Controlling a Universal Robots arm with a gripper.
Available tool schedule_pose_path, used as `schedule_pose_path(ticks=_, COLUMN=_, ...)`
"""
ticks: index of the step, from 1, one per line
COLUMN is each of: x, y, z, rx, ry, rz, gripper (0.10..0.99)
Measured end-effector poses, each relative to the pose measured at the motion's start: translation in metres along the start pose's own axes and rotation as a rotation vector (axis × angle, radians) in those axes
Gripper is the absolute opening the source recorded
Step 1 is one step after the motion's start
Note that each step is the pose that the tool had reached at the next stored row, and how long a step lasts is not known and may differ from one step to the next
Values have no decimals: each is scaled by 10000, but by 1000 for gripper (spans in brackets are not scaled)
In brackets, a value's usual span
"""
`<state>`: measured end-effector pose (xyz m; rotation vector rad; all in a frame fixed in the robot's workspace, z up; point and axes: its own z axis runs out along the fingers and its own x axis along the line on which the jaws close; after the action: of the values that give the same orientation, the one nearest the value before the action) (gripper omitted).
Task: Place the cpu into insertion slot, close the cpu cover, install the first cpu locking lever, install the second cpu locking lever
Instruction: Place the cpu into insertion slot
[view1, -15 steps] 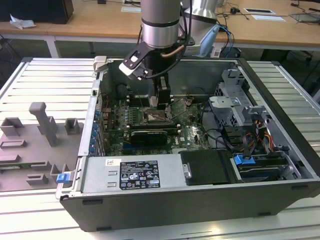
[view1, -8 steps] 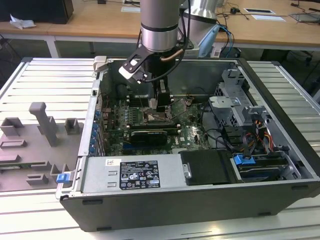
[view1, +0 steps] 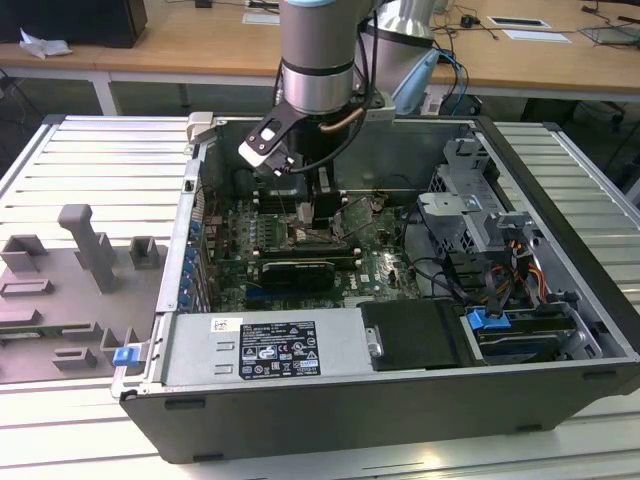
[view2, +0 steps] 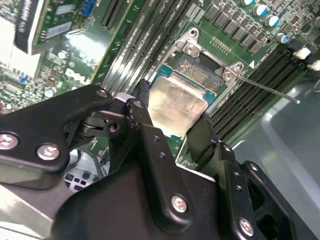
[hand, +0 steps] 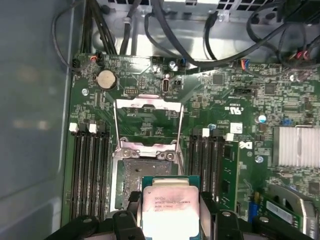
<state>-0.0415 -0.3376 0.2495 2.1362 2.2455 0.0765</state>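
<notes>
My gripper is shut on the cpu, a square chip with a pale silver top, pinched by its two opposite edges between black fingers. In both wrist views the chip hangs just above the insertion slot, covering one part of it and leaving the dark socket bed beyond bare. The cpu cover stands flipped open beyond the socket, with thin wire levers raised along its sides. The second wrist view has the cpu, the socket and one lever. In the exterior view the gripper is low inside the case.
Black memory slots flank the socket on both sides. A finned heat sink and cables lie nearby. A long black card, drive cage and power supply crowd the case. A grey fixture sits on the exterior view's left.
</notes>
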Motion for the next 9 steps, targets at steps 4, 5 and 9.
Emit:
schedule_pose_path(ticks=4, x=82, y=-1, z=87, rx=47, ry=3, rz=-1, gripper=541)
schedule_pose_path(ticks=5, x=101, y=-2, z=114, rx=65, ry=5, rz=0, gripper=541)
schedule_pose_path(ticks=9, x=127, y=-6, z=195, rx=87, ry=-6, rz=23, gripper=541)
